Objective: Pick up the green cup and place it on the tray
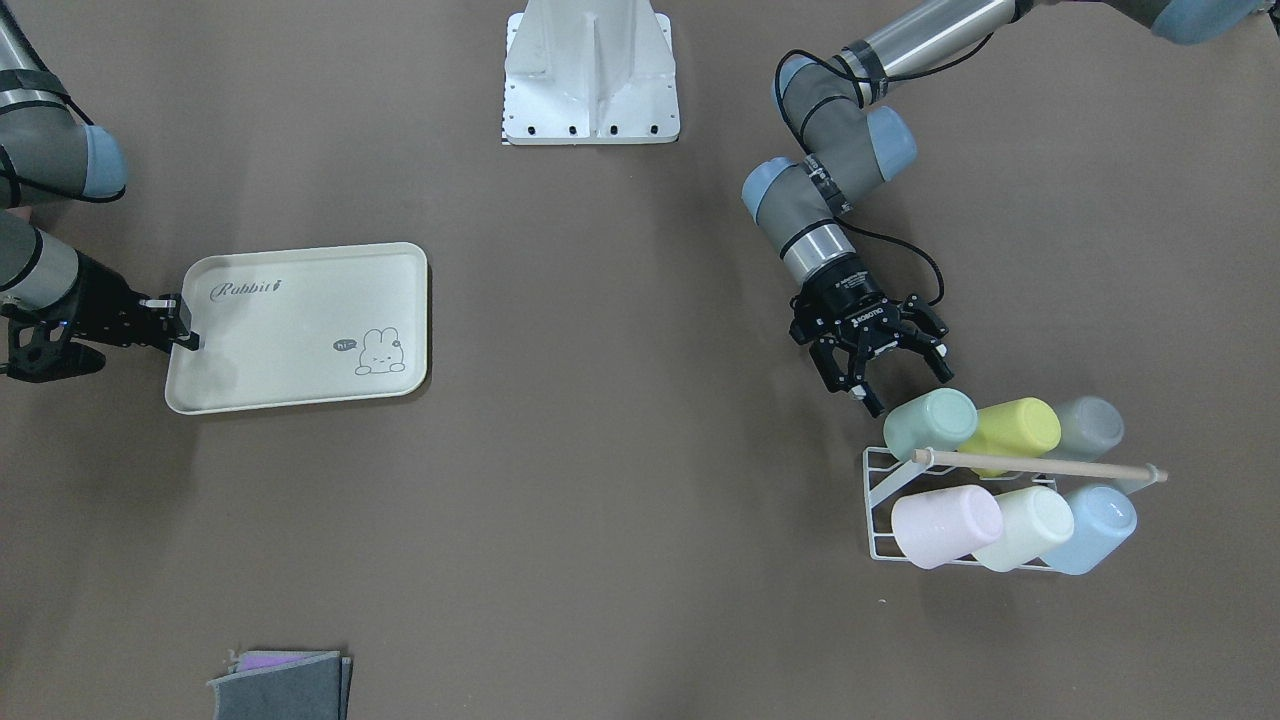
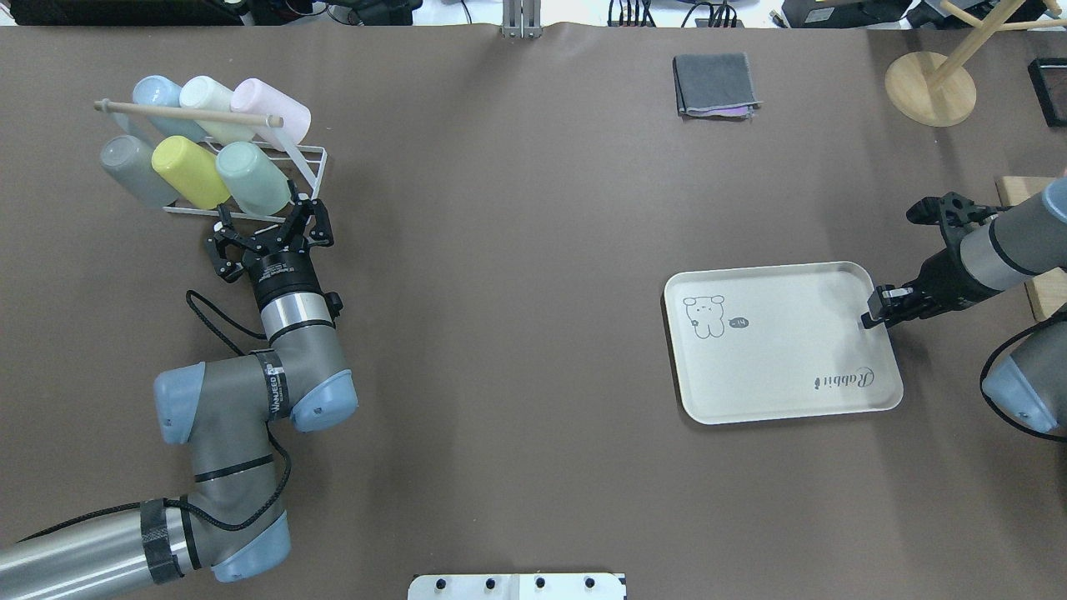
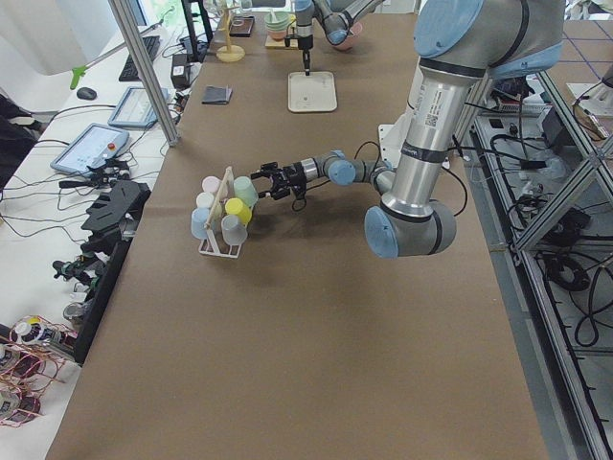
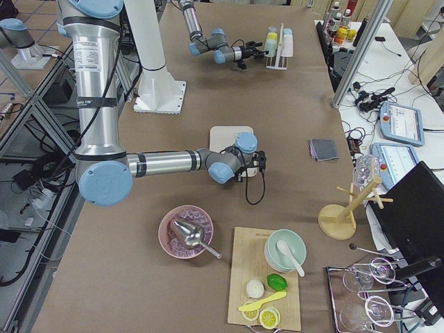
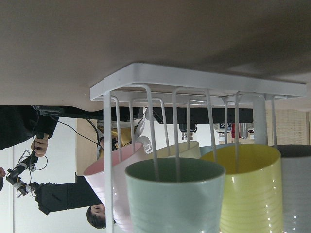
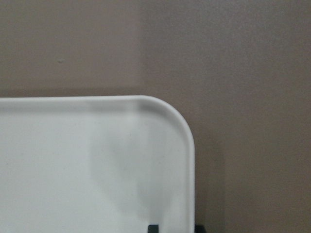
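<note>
The green cup, pale mint, lies tilted on the white wire rack, at the end of the row nearest the robot. It also shows in the overhead view and, mouth-on, in the left wrist view. My left gripper is open, its fingers just short of the cup's side and not touching it. The cream tray with "Rabbit" script lies flat and holds no cup. My right gripper is closing on the tray's rim; the right wrist view shows the tray's corner.
The rack also holds a yellow-green cup, a grey cup, a pink cup, a cream cup and a blue cup, under a wooden dowel handle. A folded grey cloth and a wooden stand sit at the far edge.
</note>
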Controlling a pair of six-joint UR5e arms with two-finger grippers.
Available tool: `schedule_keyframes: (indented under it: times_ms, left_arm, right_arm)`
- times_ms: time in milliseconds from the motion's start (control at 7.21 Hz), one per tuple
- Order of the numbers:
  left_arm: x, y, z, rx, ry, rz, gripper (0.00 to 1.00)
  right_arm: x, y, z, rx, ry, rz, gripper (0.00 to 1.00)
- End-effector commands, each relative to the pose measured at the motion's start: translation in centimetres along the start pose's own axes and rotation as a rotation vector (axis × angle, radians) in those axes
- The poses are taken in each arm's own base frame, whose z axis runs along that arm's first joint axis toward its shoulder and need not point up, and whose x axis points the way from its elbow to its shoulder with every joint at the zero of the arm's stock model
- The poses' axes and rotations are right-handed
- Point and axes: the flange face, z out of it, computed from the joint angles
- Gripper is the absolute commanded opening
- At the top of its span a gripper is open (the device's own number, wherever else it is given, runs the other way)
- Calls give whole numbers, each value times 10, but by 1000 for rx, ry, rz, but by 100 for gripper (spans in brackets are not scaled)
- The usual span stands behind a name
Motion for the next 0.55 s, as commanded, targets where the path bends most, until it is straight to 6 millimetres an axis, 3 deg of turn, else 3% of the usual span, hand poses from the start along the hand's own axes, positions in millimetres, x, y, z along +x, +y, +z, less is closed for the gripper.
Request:
schedule_keyframes:
  times_ms: [0, 416]
  left_arm:
    - [4, -3, 10, -11, 14, 12, 98]
    - [1, 0, 20, -20, 25, 1, 98]
  right_arm:
    - [-4, 0, -2, 6, -6, -13, 0]
    - [-5, 0, -3, 2, -9, -13, 0]
